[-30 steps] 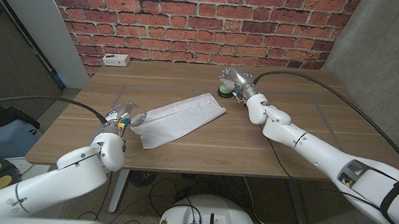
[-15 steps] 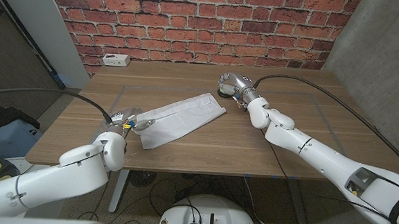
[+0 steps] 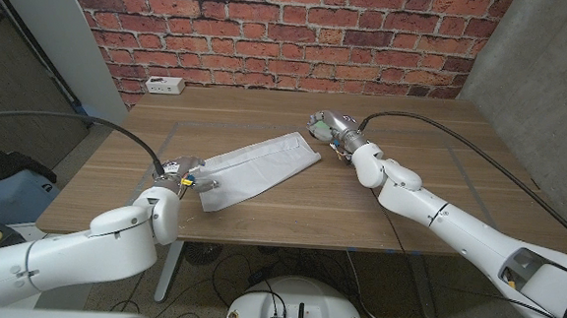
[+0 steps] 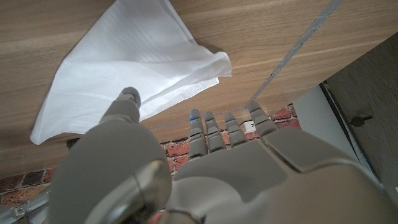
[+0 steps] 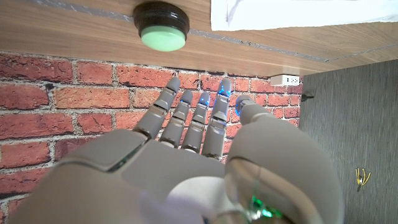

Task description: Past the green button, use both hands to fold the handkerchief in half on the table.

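The white handkerchief (image 3: 255, 167) lies spread slantwise on the wooden table (image 3: 389, 210), also seen as handkerchief (image 4: 130, 59). My left hand (image 3: 176, 170) is at its near left corner, fingers (image 4: 227, 127) spread and thumb close to the cloth's edge, holding nothing. The green button (image 5: 163, 32) on its black base sits just past the cloth's far right corner (image 5: 292, 14). My right hand (image 3: 330, 127) hovers at the button (image 3: 316, 130), partly covering it, with fingers (image 5: 199, 115) stretched out and empty.
A white socket box (image 3: 163, 86) sits at the table's far left edge by the brick wall. Thin tape lines (image 3: 461, 160) mark a rectangle on the tabletop. The table's near edge runs just under my left hand.
My right hand has come a little nearer and lower, over the green button. My left hand has crept right, up to the cloth's near corner. The handkerchief has not moved.
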Controlling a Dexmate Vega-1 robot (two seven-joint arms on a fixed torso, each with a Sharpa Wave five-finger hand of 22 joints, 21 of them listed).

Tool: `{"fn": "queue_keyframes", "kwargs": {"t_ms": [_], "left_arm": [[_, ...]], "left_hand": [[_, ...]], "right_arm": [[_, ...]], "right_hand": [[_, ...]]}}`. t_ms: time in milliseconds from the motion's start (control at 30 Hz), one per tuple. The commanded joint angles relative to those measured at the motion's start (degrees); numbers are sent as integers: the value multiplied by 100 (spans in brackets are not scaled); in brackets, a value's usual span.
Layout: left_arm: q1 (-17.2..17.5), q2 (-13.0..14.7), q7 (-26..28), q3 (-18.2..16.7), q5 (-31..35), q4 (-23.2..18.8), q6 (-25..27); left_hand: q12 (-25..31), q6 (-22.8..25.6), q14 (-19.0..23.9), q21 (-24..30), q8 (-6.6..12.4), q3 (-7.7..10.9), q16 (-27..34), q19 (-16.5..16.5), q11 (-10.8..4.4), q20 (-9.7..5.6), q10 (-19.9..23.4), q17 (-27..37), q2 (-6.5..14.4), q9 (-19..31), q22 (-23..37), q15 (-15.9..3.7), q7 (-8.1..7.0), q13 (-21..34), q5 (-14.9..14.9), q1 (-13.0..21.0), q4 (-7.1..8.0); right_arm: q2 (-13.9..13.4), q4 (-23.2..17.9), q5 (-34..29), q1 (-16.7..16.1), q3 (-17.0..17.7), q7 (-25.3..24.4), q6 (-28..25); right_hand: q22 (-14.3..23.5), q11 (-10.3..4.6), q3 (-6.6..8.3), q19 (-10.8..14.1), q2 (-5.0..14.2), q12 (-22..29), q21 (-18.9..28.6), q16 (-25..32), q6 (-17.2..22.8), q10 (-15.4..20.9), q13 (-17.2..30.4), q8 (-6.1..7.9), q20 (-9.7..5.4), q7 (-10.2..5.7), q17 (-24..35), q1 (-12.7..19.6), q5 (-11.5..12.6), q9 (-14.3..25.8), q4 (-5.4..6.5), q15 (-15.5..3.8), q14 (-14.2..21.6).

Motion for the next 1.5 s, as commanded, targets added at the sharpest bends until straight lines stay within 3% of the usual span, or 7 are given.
{"fn": "queue_keyframes", "kwargs": {"t_ms": [33, 567, 833, 967, 1133, 1367, 1500], "left_arm": [[-981, 231, -535, 1061, 228, -215, 607], [-1762, 497, -1465, 1949, 768, -336, 607], [-1818, 445, -2057, 1987, 1069, -266, 607], [-2175, 461, -2447, 2324, 1182, -236, 607], [-2583, 458, -3409, 2975, 2327, -206, 607], [-2208, 41, -5660, 2941, 5098, 204, 607], [-2221, -212, -6843, 3089, 6443, 522, 590]], "left_hand": [[-6, -53, -76, -27, -2, 15, -10, -43, -8, 28, -45, 17, -16, -12, 10, 27, -47, 14, 71, 105, -63], [8, -361, -35, -58, -81, -127, 16, -41, -41, 93, -47, 19, -124, -58, 0, 53, -59, 12, 148, 169, -110], [-103, -961, -175, -145, -152, -318, -44, -59, -157, 59, -427, -11, -138, -113, -51, 70, -428, -22, 234, 175, -82], [-118, -1056, -298, -229, -126, -410, -68, -181, -148, 77, -541, -20, -148, -127, -69, 141, -442, -38, 248, 110, -43], [-83, -1038, -650, -380, -61, -560, -115, -442, -67, 144, -555, -20, -231, -133, -83, 243, -200, -47, 294, 100, -56], [-25, -792, -691, -398, 45, -569, -45, -405, -136, 70, -473, -20, -158, -126, -90, 175, -283, -46, 376, 365, -157], [-29, -830, -676, -404, 28, -561, -32, -399, -123, 85, -495, -21, -128, -125, -92, 182, -310, -46, 396, 443, -179]], "right_arm": [[-173, -414, 80, -225, 88, 369, -172], [-293, -774, 128, -452, 124, 625, -386], [-321, -816, 209, -465, 110, 817, -387], [-324, -811, 316, -482, 150, 850, -333], [-334, -827, 368, -512, 180, 835, -317], [-365, -839, 408, -550, 213, 794, -269], [-375, -846, 430, -566, 233, 783, -268]], "right_hand": [[15, 0, 0, 5, 43, 22, 30, 36, -107, 1, 23, -67, 54, 3, 41, -38, -20, 20, 2, -364, 45], [19, 55, -34, 22, 76, 11, 41, 104, -427, -81, 26, -202, 92, -44, 96, -130, -27, 22, 15, -302, 104], [17, 48, -64, -50, 72, -21, 14, 118, -702, -246, 24, -274, -13, -102, 121, -230, -31, 21, 45, -266, 96], [15, 64, -100, -68, 72, -18, 8, 119, -765, -286, 23, -273, -27, -86, 138, -329, -38, 20, 104, -233, 76], [13, 97, -121, -82, 76, -17, 3, 119, -799, -320, 23, -267, -11, -75, 147, -407, -41, 19, 152, -209, 70], [13, 77, -123, -100, 80, -7, -2, 116, -808, -328, 22, -253, 62, -69, 146, -459, -39, 18, 180, -211, 75], [13, 91, -117, -101, 83, 4, -2, 114, -810, -315, 21, -247, 72, -64, 142, -472, -36, 17, 184, -212, 80]]}}
